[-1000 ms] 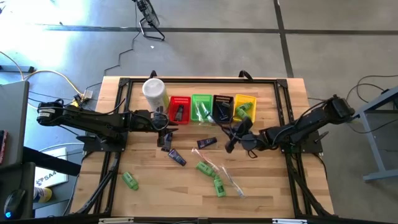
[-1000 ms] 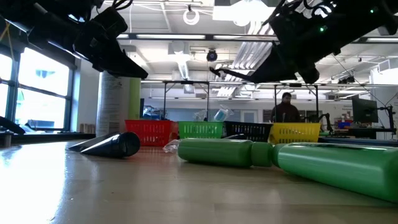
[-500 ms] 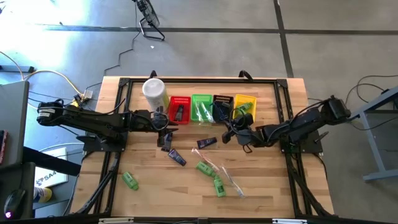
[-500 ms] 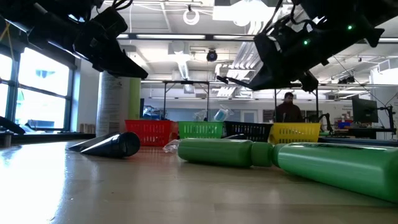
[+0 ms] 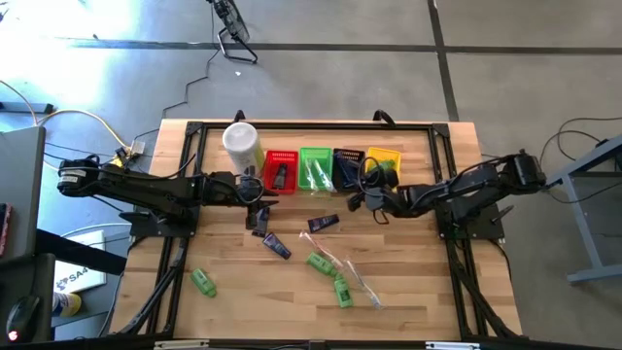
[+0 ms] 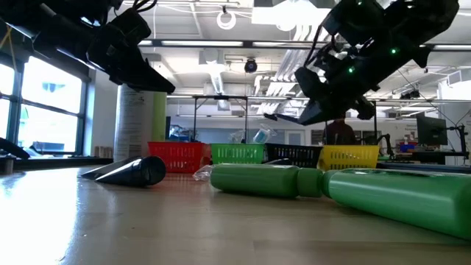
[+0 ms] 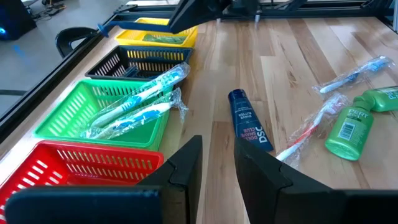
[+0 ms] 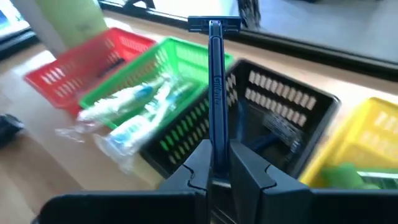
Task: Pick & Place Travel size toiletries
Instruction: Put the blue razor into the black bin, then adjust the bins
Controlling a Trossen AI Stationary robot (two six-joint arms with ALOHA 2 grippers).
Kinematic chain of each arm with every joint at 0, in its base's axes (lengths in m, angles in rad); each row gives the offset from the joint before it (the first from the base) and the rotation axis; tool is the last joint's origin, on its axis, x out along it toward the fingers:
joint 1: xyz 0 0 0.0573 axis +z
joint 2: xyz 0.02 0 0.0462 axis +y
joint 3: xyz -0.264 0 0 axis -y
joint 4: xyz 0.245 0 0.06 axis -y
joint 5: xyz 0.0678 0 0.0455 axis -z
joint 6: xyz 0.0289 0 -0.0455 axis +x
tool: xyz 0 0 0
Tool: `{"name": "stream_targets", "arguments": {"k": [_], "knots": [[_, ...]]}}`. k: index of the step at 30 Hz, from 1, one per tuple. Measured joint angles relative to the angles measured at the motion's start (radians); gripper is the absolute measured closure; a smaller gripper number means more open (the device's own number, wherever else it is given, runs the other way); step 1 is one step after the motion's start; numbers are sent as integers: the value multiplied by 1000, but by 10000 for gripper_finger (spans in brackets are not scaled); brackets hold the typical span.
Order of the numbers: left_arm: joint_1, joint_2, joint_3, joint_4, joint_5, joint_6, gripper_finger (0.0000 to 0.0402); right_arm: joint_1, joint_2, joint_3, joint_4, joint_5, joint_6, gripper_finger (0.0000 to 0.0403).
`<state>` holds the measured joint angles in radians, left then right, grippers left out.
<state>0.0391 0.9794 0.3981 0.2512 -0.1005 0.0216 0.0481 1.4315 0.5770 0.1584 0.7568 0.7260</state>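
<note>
My right gripper (image 8: 216, 163) is shut on a thin blue razor (image 8: 215, 74) and hovers over the black basket (image 5: 347, 163), on its near side (image 5: 362, 198). My left gripper (image 7: 217, 167) is open and empty, above the table near the red basket (image 5: 280, 171). Lying flat on the wood are green mini bottles (image 5: 203, 282) (image 5: 340, 289), navy tubes (image 5: 324, 223) (image 7: 247, 118) and wrapped toothbrushes (image 5: 356, 276). More wrapped toothbrushes (image 7: 140, 102) lie in the green basket (image 5: 314, 168). A green bottle (image 8: 339, 177) is in the yellow basket (image 5: 383, 163). My right gripper pinches the razor's handle near its tail end (image 8: 215, 138) between the two fingers. The handle runs on forward past the fingertips, in line with them, ending in the razor head (image 8: 214, 25). The razor is lifted clear, over the black basket.
A tall white canister (image 5: 241, 146) stands left of the red basket. The four baskets sit in a row near the far edge. A black frame (image 5: 190, 156) runs around the table's edges. A person (image 6: 340, 131) stands in the room beyond. Bare wood lies at the near left.
My right gripper has carried the razor toward the far edge, closing on the black basket, and has stayed shut on it. The toiletries on the table have kept their places.
</note>
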Motion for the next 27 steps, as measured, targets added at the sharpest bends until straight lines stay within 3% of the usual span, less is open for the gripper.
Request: {"name": "stream_targets", "arguments": {"k": [13,23,27], "knots": [[0,0,0,0,1,0,313,-5,0,0,-90,-36,90,371],[0,0,0,0,5,0,313,-17,0,0,-71,-15,119,270],[0,0,0,0,5,0,313,-17,0,0,-72,-15,118,253]]}}
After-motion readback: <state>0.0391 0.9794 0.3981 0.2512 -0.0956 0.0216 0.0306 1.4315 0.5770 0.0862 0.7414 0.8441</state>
